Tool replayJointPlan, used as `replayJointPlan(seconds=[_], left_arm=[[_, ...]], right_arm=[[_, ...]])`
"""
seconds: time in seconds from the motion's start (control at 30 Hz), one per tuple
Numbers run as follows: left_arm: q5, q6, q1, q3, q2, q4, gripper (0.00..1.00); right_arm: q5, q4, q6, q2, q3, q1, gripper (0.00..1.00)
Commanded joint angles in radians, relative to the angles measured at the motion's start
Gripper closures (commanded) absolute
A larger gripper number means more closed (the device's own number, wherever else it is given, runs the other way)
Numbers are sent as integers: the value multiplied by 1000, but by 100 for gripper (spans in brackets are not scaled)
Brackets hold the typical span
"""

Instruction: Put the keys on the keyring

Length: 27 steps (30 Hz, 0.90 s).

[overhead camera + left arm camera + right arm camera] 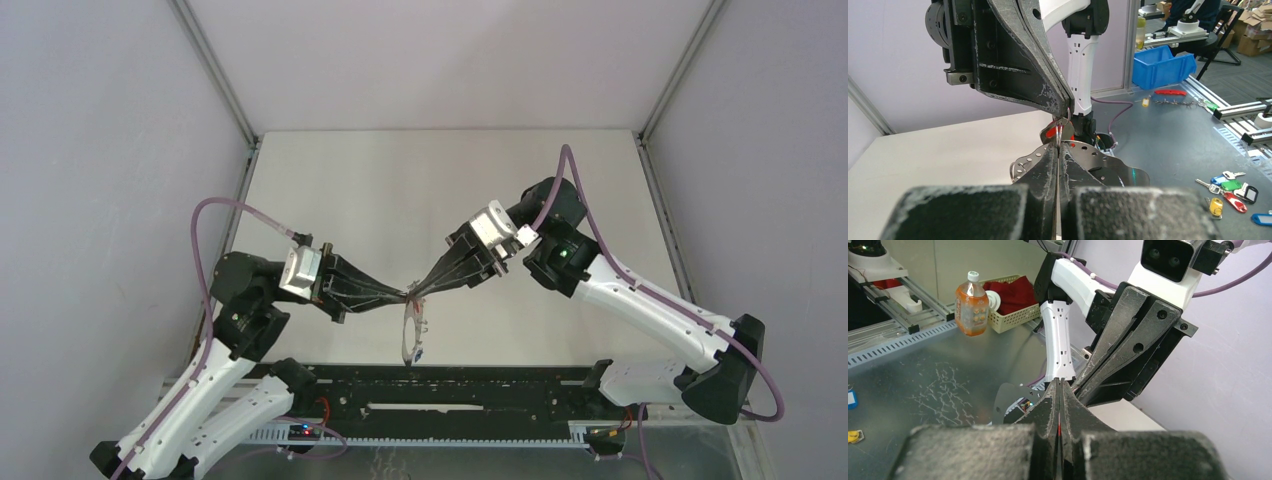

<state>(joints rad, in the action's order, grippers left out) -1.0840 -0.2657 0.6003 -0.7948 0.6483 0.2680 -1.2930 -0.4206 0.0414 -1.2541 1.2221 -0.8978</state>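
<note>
My two grippers meet tip to tip above the table's near middle. The left gripper (pixel 405 294) (pixel 1059 146) is shut on a thin wire loop of the keyring (pixel 1108 161). The keyring, flat grey metal with holes along its rim, hangs below the tips (pixel 411 328) and also shows in the right wrist view (pixel 1007 399). The right gripper (pixel 420 288) (pixel 1059 382) is shut, with a red sliver of the red key (pixel 1059 428) between its fingers. The red key's head (pixel 1051 132) sits just beyond my left fingertips. A blue key (pixel 416 353) dangles at the keyring's bottom.
A black rail (pixel 450 385) runs along the table's near edge under the hanging keyring. Off the table on a steel bench lie several loose coloured keys (pixel 1230 191), a blue bin (pixel 1162 65), an orange bottle (pixel 971 305) and a basket (pixel 1013 302). Grey walls enclose the table.
</note>
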Motion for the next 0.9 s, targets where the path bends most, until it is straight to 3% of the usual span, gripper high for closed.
replayJointPlan(seconds=[0.0,0.37,0.87], left_arm=[[10,-11,7,-60,1,34,100],[11,-12,7,-55,2,42,100],[18,-14,9,-49,0,52,100]], right_arm=[[-15,-61,-38,2,1,16,100],[-32,-35,-37,7,1,36,100],[-41,-150,-108,-28,1,14,100]])
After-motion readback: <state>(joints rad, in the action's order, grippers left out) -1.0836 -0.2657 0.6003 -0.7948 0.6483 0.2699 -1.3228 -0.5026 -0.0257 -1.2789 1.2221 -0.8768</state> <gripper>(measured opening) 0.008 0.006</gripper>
